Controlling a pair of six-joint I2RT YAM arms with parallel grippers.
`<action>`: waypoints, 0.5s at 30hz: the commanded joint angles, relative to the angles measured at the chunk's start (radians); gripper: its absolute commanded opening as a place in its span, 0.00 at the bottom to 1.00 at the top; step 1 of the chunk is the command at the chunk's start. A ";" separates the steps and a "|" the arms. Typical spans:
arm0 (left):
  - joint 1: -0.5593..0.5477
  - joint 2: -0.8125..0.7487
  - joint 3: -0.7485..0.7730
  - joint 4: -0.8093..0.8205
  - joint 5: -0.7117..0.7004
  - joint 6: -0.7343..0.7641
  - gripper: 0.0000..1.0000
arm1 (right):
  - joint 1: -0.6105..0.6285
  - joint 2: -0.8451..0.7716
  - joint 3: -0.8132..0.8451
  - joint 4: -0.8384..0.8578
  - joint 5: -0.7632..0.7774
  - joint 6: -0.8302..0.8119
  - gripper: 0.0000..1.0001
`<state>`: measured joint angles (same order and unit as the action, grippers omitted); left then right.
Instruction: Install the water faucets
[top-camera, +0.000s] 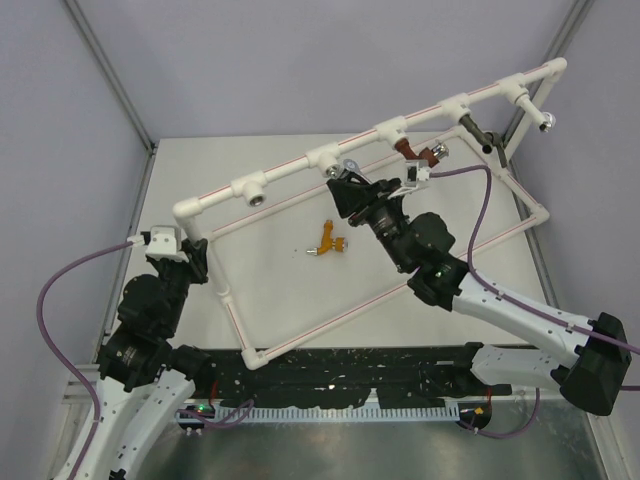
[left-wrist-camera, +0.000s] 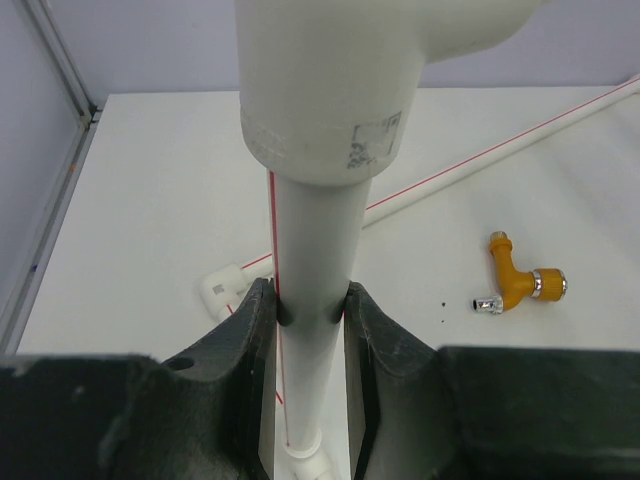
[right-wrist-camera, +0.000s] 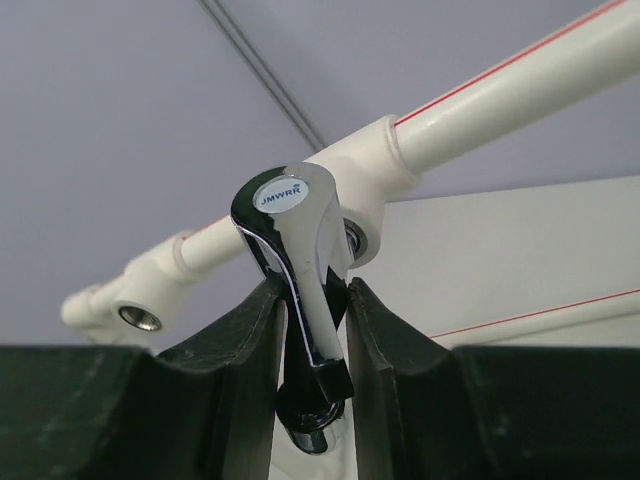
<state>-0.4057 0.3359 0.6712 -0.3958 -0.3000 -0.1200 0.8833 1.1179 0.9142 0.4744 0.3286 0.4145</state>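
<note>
Three of the five taps look fitted already, counting the white one at the rail's far right. A small red-brown faucet (top-camera: 408, 149) and a small dark grey faucet (top-camera: 480, 132) hang from neighbouring tee sockets (top-camera: 392, 130) on the raised top rail of the white plastic pipe frame (top-camera: 290, 172). A fourth, the shiny chrome silver faucet (right-wrist-camera: 296, 250), is up at its socket, pinched across its lower part by the right claw (right-wrist-camera: 310, 300), whose fingers are closed down to the width of the metal. The fifth, a little orange-yellow faucet (top-camera: 328, 240), lies loose on the pale grey tabletop (top-camera: 270, 265) inside the frame's outline, with nothing touching it. The left claw (left-wrist-camera: 310, 300) is clamped around the frame's upright corner pipe and holds the frame steady on the tabletop.

By my reading the job is about halfway. The chrome one has yet to be seated, and the orange-yellow one has to be picked up and fitted. An open tee socket (top-camera: 253, 195) near the rail's left end stands free for it.

Whether the chrome faucet's thread has entered its socket cannot be told. Its own handle covers the joint in the right wrist view, and the overhead view is too small to show it. The white faucet at the rail's far right end shows a silver tip.
</note>
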 joint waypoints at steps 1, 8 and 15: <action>-0.007 0.002 -0.007 -0.078 0.036 -0.009 0.00 | -0.023 -0.021 -0.052 0.257 0.147 0.492 0.05; -0.007 -0.003 -0.007 -0.080 0.035 -0.009 0.00 | -0.024 -0.055 -0.040 0.242 0.121 0.371 0.67; -0.007 0.002 -0.007 -0.080 0.036 -0.009 0.00 | -0.024 -0.147 -0.037 0.147 0.084 0.108 0.94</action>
<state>-0.4057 0.3305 0.6708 -0.3996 -0.2989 -0.1196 0.8597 1.0412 0.8536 0.6125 0.4019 0.6838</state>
